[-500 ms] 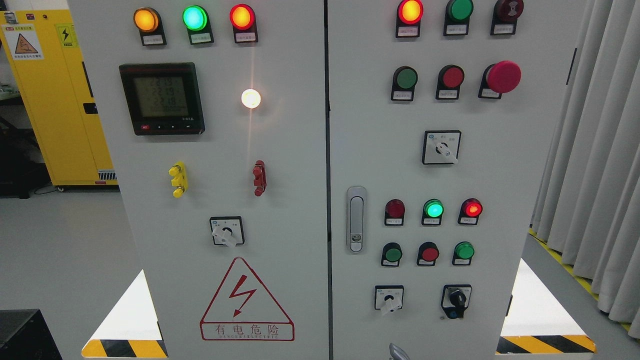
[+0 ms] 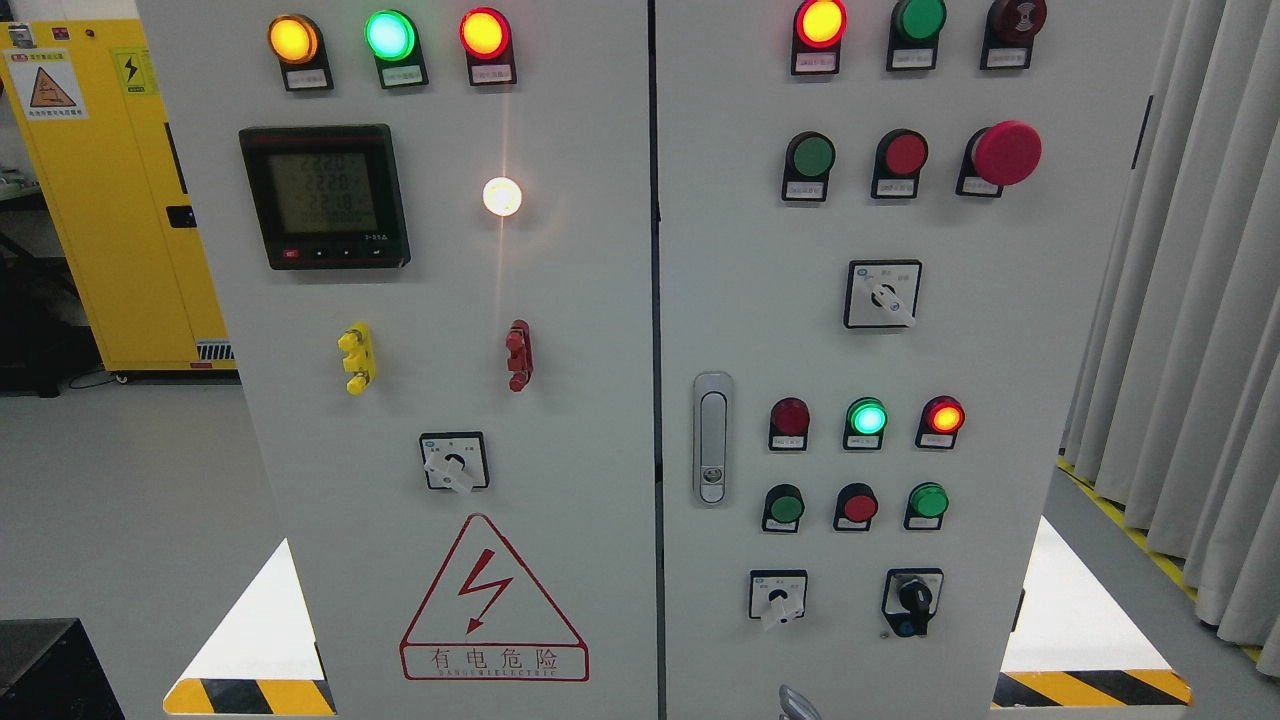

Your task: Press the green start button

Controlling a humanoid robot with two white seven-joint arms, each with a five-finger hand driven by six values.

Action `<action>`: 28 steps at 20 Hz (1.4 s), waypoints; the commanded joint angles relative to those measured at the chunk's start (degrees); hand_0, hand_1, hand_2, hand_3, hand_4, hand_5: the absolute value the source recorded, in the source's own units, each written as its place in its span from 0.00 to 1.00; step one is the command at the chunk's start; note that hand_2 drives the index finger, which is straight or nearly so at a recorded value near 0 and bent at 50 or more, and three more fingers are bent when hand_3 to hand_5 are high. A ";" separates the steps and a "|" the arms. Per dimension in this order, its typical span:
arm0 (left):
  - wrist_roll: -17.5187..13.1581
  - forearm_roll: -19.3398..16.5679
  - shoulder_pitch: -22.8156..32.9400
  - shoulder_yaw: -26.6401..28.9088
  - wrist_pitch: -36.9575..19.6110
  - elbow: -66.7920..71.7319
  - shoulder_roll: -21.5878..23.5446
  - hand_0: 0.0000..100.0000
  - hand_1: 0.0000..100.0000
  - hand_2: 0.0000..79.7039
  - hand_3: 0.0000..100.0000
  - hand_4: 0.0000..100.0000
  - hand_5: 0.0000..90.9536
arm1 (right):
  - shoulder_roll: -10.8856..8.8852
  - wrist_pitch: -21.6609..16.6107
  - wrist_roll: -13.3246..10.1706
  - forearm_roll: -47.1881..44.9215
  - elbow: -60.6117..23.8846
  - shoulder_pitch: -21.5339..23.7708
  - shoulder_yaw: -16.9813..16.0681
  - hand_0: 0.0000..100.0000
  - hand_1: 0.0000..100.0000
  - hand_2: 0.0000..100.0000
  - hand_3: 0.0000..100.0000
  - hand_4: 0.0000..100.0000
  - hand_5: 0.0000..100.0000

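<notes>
Since half a second ago only the meter [image 2: 323, 196] digits differ; lamps, view and the grey tip [image 2: 795, 704] at the cabinet's [image 2: 590, 300] bottom edge are unchanged, so no press has begun. The tip may be a hand; fingers cannot be told. Green start button: labels unreadable, candidates on the right door are the upper green button [image 2: 812, 155] and two lower green buttons [image 2: 785, 505].

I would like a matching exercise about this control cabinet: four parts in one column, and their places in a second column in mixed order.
Things:
1. mushroom button
2. digital meter
3. warning triangle
4. door handle

Places:
A. left door, bottom
B. right door, upper right
C. right door, left edge
D. left door, upper left

Pairs: 1-B, 2-D, 3-A, 4-C
</notes>
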 commanded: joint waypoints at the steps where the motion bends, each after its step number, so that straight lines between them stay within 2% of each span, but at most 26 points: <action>1: 0.02 0.00 -0.01 0.00 -0.03 -0.07 0.00 0.12 0.56 0.00 0.00 0.00 0.00 | 0.22 0.25 -0.37 3.63 -1.46 -0.13 -0.53 0.47 0.82 0.00 0.57 0.71 0.80; 2: 0.02 0.00 -0.01 0.00 -0.03 0.02 0.00 0.12 0.56 0.00 0.00 0.00 0.00 | 0.22 0.25 -0.37 4.15 -1.72 -0.13 -0.53 0.49 0.83 0.00 0.67 0.82 0.90; 3: 0.02 0.00 -0.01 0.00 -0.03 0.02 0.00 0.12 0.56 0.00 0.00 0.00 0.00 | 0.31 0.25 -0.46 4.86 -1.81 -0.13 -0.53 0.53 0.86 0.00 0.85 0.97 1.00; 4: 0.02 0.00 -0.01 0.00 -0.03 0.02 0.00 0.12 0.56 0.00 0.00 0.00 0.00 | 0.31 0.69 -0.63 5.30 -1.82 -0.13 -0.53 0.57 0.86 0.00 0.90 1.00 1.00; 7: 0.02 0.00 -0.01 0.00 -0.03 0.02 0.00 0.12 0.56 0.00 0.00 0.00 0.00 | 0.22 2.27 -1.25 5.74 -2.43 -0.83 -0.79 0.56 0.88 0.00 1.00 1.00 1.00; 9: 0.02 0.00 0.08 0.00 -0.03 0.02 0.00 0.12 0.56 0.00 0.00 0.00 0.00 | 0.22 2.62 -1.25 9.67 -2.52 -3.02 -3.59 0.64 0.90 0.00 1.00 1.00 1.00; 10: 0.02 0.00 -0.01 0.00 -0.03 0.02 0.00 0.12 0.56 0.00 0.00 0.00 0.00 | 0.22 2.62 -1.34 13.44 -2.43 -4.60 -5.43 0.66 0.90 0.00 1.00 1.00 1.00; 12: 0.02 0.00 -0.01 0.00 -0.03 0.02 0.00 0.12 0.56 0.00 0.00 0.00 0.00 | 0.31 2.45 -2.73 21.70 -2.26 -6.89 -8.25 0.70 0.91 0.00 1.00 1.00 1.00; 14: 0.02 0.00 0.08 0.00 -0.03 0.02 0.00 0.12 0.56 0.00 0.00 0.00 0.00 | 0.48 2.45 -5.37 28.30 -2.34 -8.48 -8.70 0.71 0.92 0.00 1.00 1.00 1.00; 15: 0.02 0.00 0.08 0.00 -0.03 0.02 0.00 0.12 0.56 0.00 0.00 0.00 0.00 | 0.57 2.45 -5.73 30.68 -2.34 -8.83 -8.70 0.74 0.92 0.00 1.00 1.00 1.00; 21: 0.02 0.00 0.08 0.00 -0.03 0.02 0.00 0.12 0.56 0.00 0.00 0.00 0.00 | 0.66 2.62 -5.99 41.06 1.16 -14.71 -8.96 0.80 0.95 0.00 1.00 1.00 1.00; 24: 0.02 0.00 -0.01 0.00 -0.03 0.02 0.00 0.12 0.56 0.00 0.00 0.00 0.00 | 0.57 2.71 -5.99 42.30 3.54 -18.23 -9.58 0.85 0.95 0.00 1.00 1.00 1.00; 28: 0.02 0.00 -0.01 0.00 -0.03 -0.07 0.00 0.12 0.56 0.00 0.00 0.00 0.00 | 0.57 2.80 -5.91 42.39 5.56 -20.52 -9.67 0.86 0.95 0.00 1.00 1.00 1.00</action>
